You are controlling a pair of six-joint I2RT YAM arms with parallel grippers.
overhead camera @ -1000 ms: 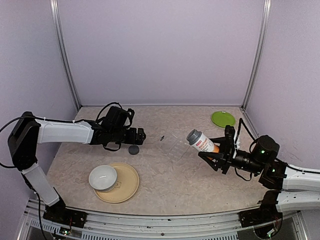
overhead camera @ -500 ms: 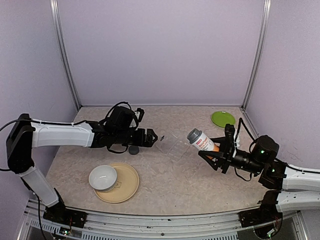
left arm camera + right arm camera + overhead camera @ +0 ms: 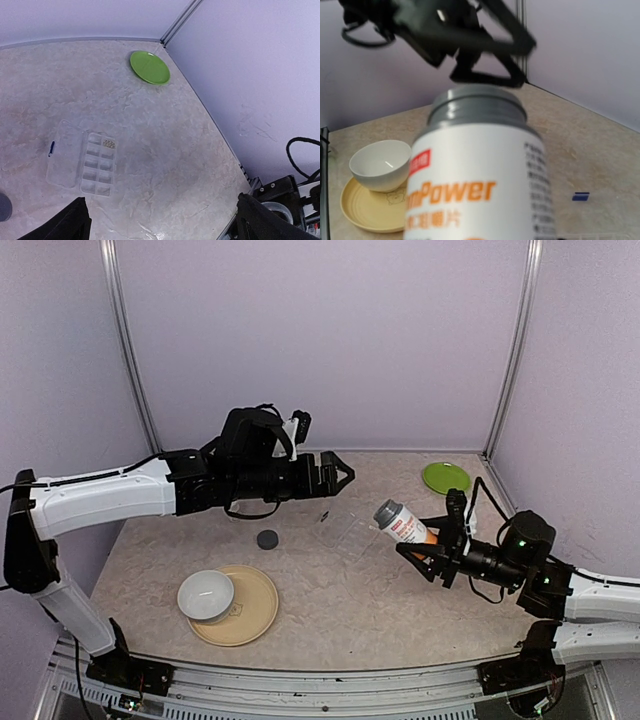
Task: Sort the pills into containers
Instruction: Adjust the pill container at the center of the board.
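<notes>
Your pill box (image 3: 82,160) lies flat and open on the table between the two arms, lid folded out beside the tray. In the left wrist view, a small cluster of pills (image 3: 108,144) already sits in one compartment at the tray's far end, in the row away from the lid. From the left gripper (image 3: 340,478) the box is below and slightly ahead. In the overhead view its long side runs on a slant, from back-right toward front-left. That gripper's fingers stand wide apart with nothing between them. The right gripper (image 3: 425,540) is the nearer one. It is clamped on the base of the bottle (image 3: 403,522), which is tipped with its grey top pointing at the box's right edge, just beside it and above the table. The top looks open in the right wrist view, so nothing must come off before you pour. Since a second ago your left arm has lifted from above the table near the dark disc (image 3: 267,538) and swung right and up. The right arm and bottle have hardly moved.
</notes>
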